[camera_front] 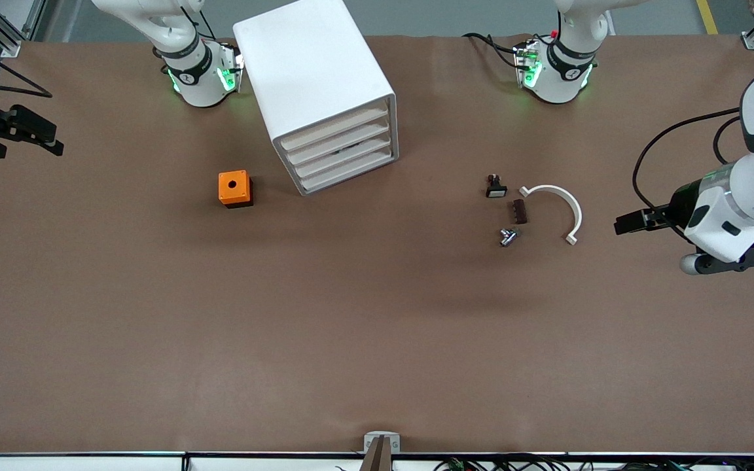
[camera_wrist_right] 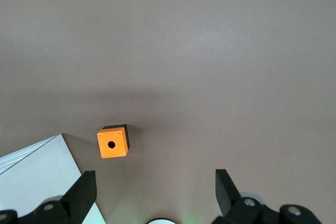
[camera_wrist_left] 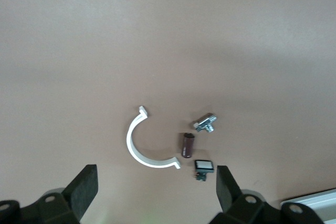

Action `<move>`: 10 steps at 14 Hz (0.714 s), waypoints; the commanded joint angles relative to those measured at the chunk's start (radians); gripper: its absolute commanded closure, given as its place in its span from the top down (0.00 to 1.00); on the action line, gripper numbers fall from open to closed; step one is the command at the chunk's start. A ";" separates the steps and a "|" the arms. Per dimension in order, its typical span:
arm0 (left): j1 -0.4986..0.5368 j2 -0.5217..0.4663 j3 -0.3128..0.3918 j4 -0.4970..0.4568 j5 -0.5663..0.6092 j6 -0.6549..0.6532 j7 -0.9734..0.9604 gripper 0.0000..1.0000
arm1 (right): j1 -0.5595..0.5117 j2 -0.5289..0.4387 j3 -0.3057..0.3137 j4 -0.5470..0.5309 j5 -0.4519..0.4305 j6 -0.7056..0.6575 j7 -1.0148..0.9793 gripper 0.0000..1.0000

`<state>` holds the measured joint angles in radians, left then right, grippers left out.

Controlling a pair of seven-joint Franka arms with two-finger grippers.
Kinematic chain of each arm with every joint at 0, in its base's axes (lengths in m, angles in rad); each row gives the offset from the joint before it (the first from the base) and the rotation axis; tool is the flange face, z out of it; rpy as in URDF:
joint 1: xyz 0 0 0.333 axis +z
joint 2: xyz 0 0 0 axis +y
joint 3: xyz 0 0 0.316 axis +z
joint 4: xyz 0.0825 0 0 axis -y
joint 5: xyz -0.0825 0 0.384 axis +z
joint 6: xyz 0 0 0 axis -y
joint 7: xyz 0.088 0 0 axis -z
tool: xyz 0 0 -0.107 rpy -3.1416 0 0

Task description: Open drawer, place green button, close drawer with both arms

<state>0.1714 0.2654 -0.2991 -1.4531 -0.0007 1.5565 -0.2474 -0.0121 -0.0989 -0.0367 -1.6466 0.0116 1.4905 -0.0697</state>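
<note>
The white cabinet stands near the robots' bases, its four drawers all shut. The drawer is third from the top. No green-capped button shows in any view. My left gripper is open and empty in the air over the left arm's end of the table, beside a cluster of small parts; its own view shows its fingers wide apart. My right gripper is open and empty over the right arm's end of the table; its own view shows an orange box and part of the cabinet.
An orange box with a hole sits beside the cabinet toward the right arm's end. The cluster holds a black part with a white face, a brown piece, a metal piece and a white curved piece.
</note>
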 commanded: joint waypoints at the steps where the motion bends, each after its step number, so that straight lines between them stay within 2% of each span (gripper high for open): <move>1: -0.154 -0.093 0.203 -0.090 0.011 -0.003 0.095 0.99 | 0.001 -0.024 -0.002 -0.027 -0.018 0.019 0.002 1.00; 2: -0.194 -0.107 0.254 -0.108 0.007 0.000 0.109 0.99 | 0.001 -0.024 -0.002 -0.027 -0.018 0.019 0.002 1.00; 5: -0.268 -0.133 0.333 -0.153 0.007 0.013 0.122 0.99 | 0.003 -0.025 -0.002 -0.025 -0.018 0.051 0.002 1.00; 10: -0.257 -0.202 0.331 -0.239 0.005 0.111 0.129 0.99 | 0.003 -0.027 -0.003 -0.024 -0.018 0.091 -0.001 1.00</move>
<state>-0.0804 0.1324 0.0276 -1.6202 -0.0007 1.6217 -0.1381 -0.0121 -0.0990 -0.0374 -1.6475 0.0064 1.5659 -0.0697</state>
